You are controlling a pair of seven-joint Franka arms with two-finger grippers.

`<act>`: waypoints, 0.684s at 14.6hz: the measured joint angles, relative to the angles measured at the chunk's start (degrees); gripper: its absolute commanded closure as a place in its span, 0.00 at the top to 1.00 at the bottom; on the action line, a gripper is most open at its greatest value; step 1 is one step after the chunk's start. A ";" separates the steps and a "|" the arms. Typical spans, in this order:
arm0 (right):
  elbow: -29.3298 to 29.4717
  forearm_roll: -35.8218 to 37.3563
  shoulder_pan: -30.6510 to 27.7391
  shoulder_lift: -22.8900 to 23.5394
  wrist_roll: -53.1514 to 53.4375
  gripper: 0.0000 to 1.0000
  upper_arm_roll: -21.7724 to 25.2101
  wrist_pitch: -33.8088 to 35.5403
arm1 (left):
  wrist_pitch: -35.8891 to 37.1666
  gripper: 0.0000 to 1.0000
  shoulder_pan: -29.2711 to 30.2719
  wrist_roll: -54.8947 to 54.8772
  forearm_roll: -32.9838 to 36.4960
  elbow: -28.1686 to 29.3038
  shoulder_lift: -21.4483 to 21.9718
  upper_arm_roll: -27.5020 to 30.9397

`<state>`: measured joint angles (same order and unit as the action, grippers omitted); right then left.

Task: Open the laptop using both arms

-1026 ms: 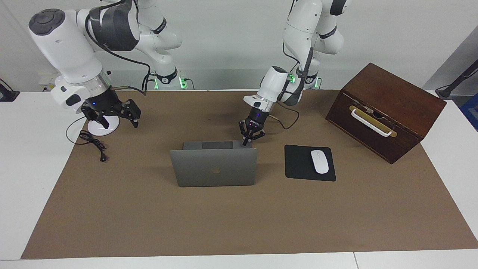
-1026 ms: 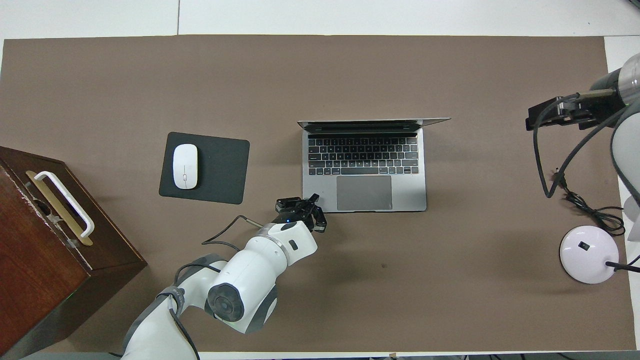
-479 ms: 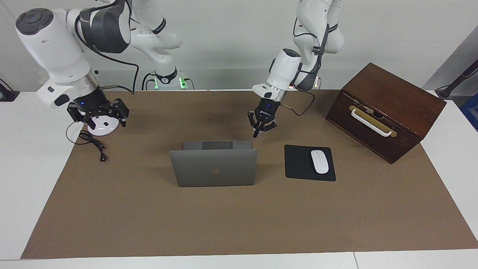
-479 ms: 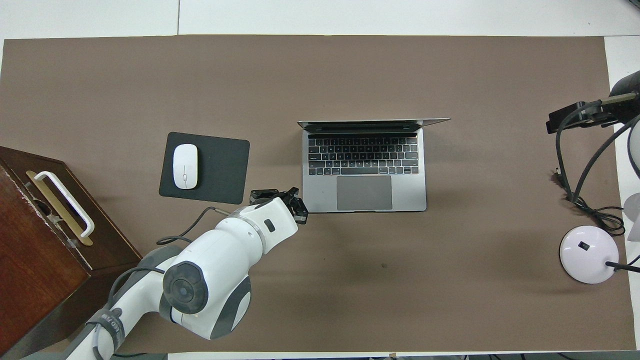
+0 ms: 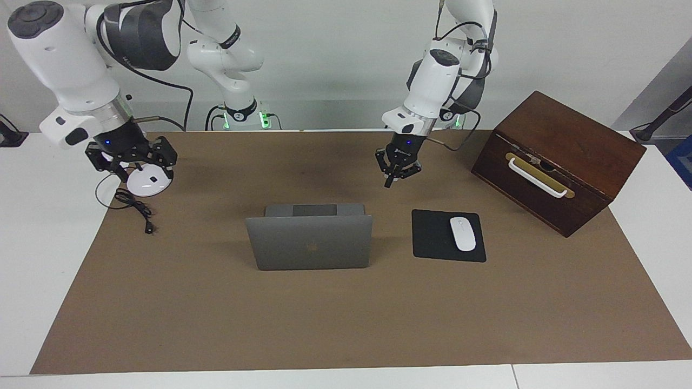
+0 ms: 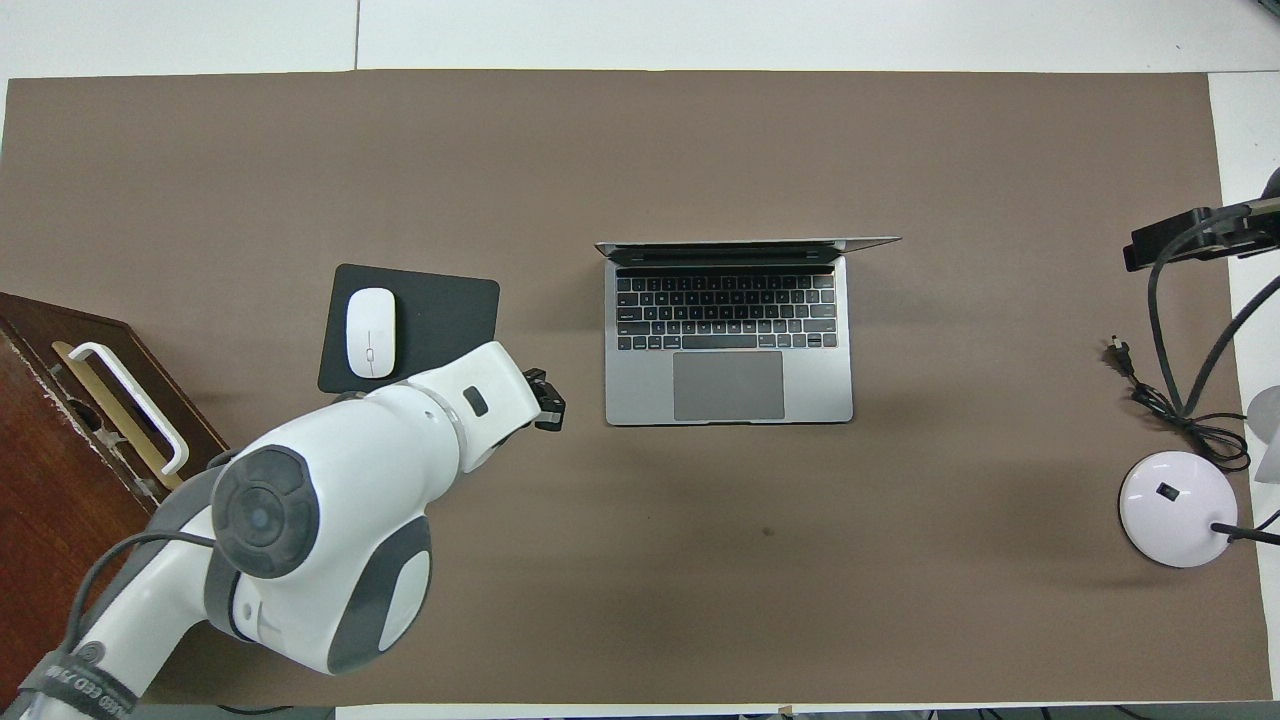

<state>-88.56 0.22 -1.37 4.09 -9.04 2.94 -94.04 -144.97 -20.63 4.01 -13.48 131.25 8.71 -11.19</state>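
Brown mat (image 5: 216, 324) bears the open laptop (image 5: 311, 242); left hand (image 5: 390, 181) pressed together, right hand (image 5: 132, 162) unclear.

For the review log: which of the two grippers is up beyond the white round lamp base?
The right gripper, beyond the lamp base; the left gripper hangs shut between laptop and mouse pad.

Probably robotics lab: two arms (image 5: 81, 59), brown-papered table (image 5: 346, 313).

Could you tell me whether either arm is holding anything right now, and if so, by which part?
Nothing is held: the left tool and right tool hang empty above the mat.
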 measured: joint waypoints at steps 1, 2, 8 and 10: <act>-0.11 0.00 0.00 -1.22 0.57 1.00 0.00 1.80 | 2.40 0.00 1.12 -0.05 0.00 -0.33 1.23 0.07; -0.49 -0.01 0.01 -2.76 1.82 1.00 -0.04 3.59 | 5.11 0.00 2.36 -0.14 0.00 -0.55 2.55 0.11; -5.62 -0.01 0.18 -10.04 4.43 1.00 -0.26 5.19 | 25.75 0.41 12.19 -3.17 0.95 -9.21 6.35 0.42; -6.09 -0.01 0.18 -10.04 4.54 1.00 -0.21 5.12 | 31.13 1.00 15.28 -3.53 2.27 -12.79 6.37 0.50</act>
<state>-94.65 0.21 -1.19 -5.95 -4.50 2.73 -88.92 -113.84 -5.36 0.49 -11.21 118.46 15.08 -10.69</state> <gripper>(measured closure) 0.000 0.930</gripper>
